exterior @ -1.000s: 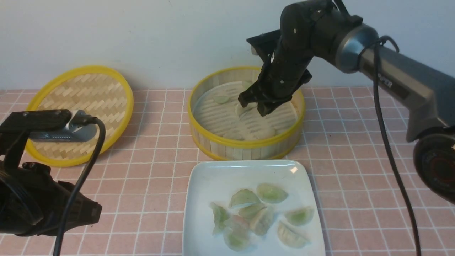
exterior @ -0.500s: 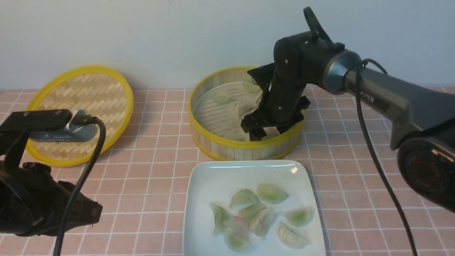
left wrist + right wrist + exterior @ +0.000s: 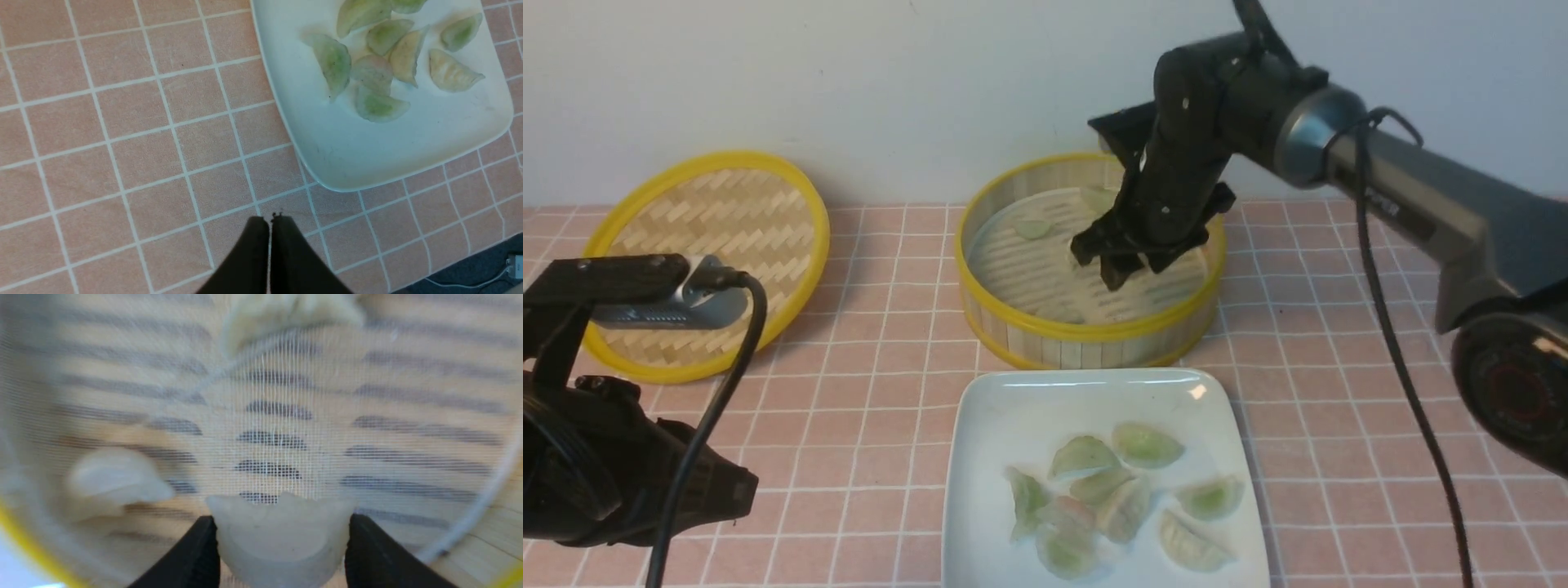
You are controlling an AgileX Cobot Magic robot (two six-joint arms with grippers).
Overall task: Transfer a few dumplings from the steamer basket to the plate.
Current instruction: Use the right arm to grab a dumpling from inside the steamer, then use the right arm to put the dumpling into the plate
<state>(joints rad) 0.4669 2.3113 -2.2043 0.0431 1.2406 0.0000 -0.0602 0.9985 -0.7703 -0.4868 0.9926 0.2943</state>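
only the right wrist view shows right gripper [image 3: 281,521] pinching a pale whitish crescent dumpling [image 3: 282,545], left gripper [image 3: 269,220] closed, empty

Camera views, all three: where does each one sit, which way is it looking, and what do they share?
Front: on the robot's side between the arms, facing forward at the steamer basket and plate; left arm and right tool show.
Left wrist: on the left arm, looking down on the table and plate; the shut left tool shows.
Right wrist: on the right arm, looking into the basket; the tool grips a dumpling.
Shared: front and left wrist both show the plate's dumplings.
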